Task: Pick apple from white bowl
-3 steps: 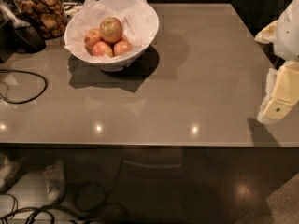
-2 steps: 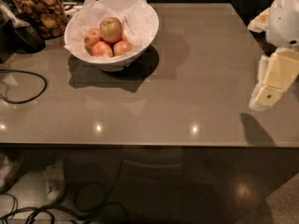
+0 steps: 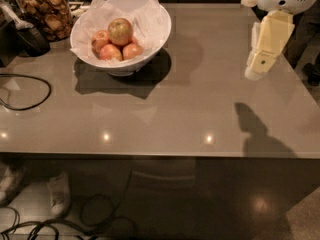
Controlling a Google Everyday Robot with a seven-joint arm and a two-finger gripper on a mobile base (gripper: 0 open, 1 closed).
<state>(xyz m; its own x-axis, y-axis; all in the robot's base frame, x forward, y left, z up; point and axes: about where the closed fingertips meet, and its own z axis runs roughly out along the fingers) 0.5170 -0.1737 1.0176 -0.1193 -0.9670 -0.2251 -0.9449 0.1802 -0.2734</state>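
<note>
The apple point(image 3: 120, 31), yellow-green with a reddish blush, sits on top of three smaller pinkish-red apples point(image 3: 111, 51) in the white bowl point(image 3: 156, 34). The bowl is lined with crumpled white paper and stands near the table's back edge, left of centre. My gripper point(image 3: 257, 68) hangs above the table's right side, far to the right of the bowl, with its cream fingers pointing down and left. Nothing is in it.
A glass jar of brown snacks point(image 3: 44, 11) stands left of the bowl, beside a dark object point(image 3: 27, 36). A black cable point(image 3: 30, 91) loops on the table's left edge. The grey table's front edge point(image 3: 160, 156) runs across the view; cables lie on the floor below.
My gripper has moved up and to the left, further over the table. The bowl and the apples have not moved.
</note>
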